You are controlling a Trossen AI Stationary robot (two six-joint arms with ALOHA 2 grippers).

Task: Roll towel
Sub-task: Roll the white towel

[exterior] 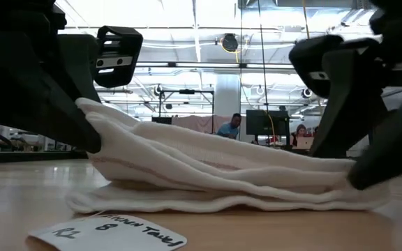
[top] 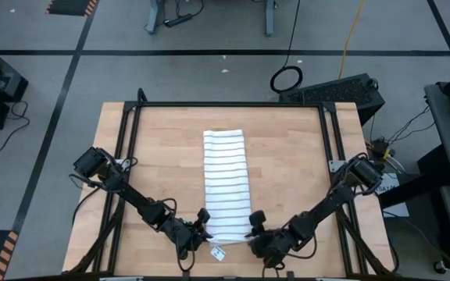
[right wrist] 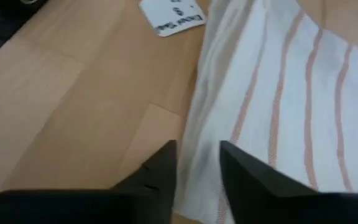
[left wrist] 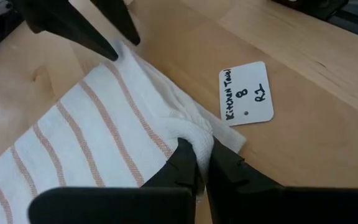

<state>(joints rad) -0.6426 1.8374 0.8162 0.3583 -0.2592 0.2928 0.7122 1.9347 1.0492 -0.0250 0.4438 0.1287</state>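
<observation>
The towel [top: 226, 183], white with thin stripes, lies folded into a long narrow strip from the far middle of the table to its near edge. Its paper tag [top: 217, 252] rests on the wood just in front of the near end. My left gripper [left wrist: 202, 158] is shut on the near left corner. My right gripper [right wrist: 197, 158] stands open at the near right corner, and the towel's side edge [right wrist: 199, 134] runs between its fingers. That end's upper layers are lifted and sag in folds above the bottom layer. My left gripper pinches a bunched fold of the towel's near left corner [left wrist: 191, 132] between its two fingers, several layers together. The fingers slant down from the near left. The corner [exterior: 93, 111] is raised off the wood while the far part of the towel lies on the table. My right gripper: I cannot tell whether its fingertips touch the cloth.
Bare wood lies on both sides of the towel strip [top: 155, 164]. A black frame rail [top: 225, 104] runs along the table's far edge and down its sides. People sit at desks in the room behind [exterior: 227, 127].
</observation>
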